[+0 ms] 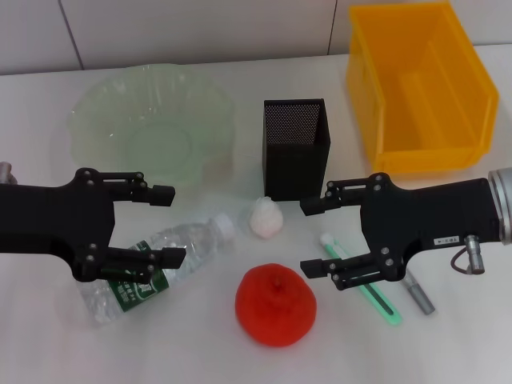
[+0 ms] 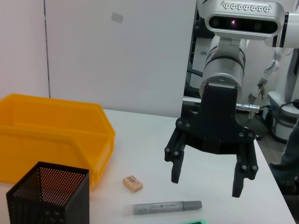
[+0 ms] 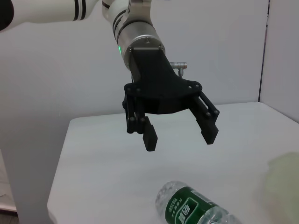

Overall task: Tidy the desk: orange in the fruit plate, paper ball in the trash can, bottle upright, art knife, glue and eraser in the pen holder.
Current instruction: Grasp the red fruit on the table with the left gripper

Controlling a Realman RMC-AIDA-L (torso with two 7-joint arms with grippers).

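The orange [image 1: 274, 306] sits at the front centre of the white desk, and the white paper ball [image 1: 265, 217] lies just behind it. To their left the bottle [image 1: 196, 238] lies on its side. My left gripper [image 1: 170, 226] hovers open over its green-labelled end. My right gripper [image 1: 308, 237] stands open right of the paper ball, above the green art knife [image 1: 370, 293] and the grey glue stick [image 1: 421, 295]. The eraser [image 2: 132, 183] shows only in the left wrist view, near the glue stick [image 2: 163, 206]. The black mesh pen holder [image 1: 295, 148] stands upright behind the paper ball.
A pale green fruit plate [image 1: 96, 112] sits at the back left. The yellow bin [image 1: 464, 88] at the back right serves as the trash can. The right wrist view shows my left gripper [image 3: 180, 135] above the bottle [image 3: 196, 207].
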